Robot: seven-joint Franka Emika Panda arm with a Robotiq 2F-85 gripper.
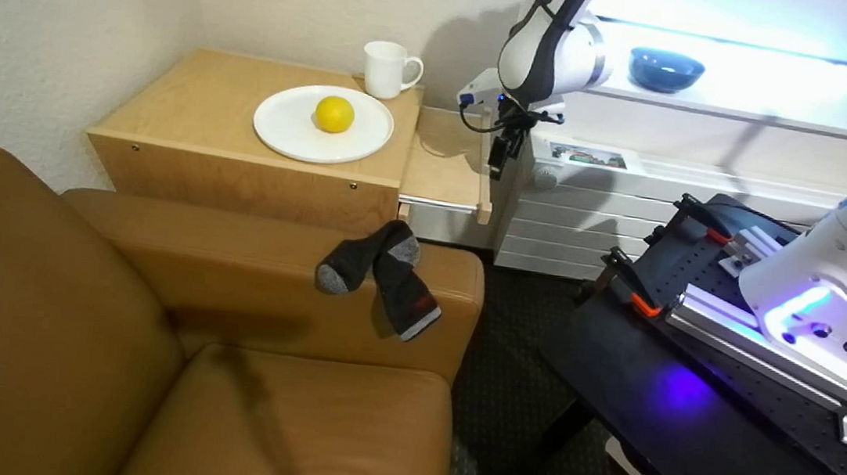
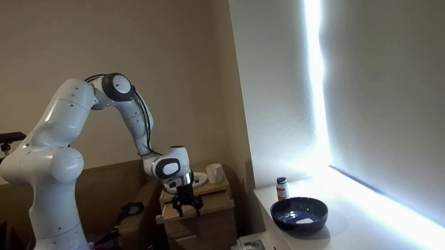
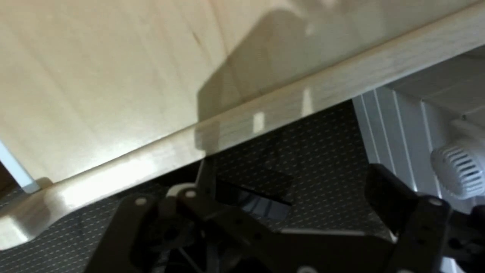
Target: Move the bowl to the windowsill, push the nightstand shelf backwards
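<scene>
your black two-finger claw (image 2: 189,214) is spread, empty, near the raised front lip (image 3: 242,123) of the flat light-wood pulled-out nightstand shelf (image 1: 442,169); glossy dark round bowl (image 2: 300,217) is on the long white windowsill (image 2: 362,242). shelf's prob stiff & easy-sliding: push mid-lip, no pinch.

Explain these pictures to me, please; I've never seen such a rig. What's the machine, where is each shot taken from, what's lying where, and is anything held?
The machine is a white robot arm with two black fingers at its end. Two pictures are taken from different places outside it; the wrist view is taken from the arm itself, past the fingers onto a shelf pulled out of the nightstand. On top are a mug and a plate with a yellow fruit; on the sill stand a bowl and a bottle. The fingers are apart near the shelf's outer edge and hold nothing.
</scene>
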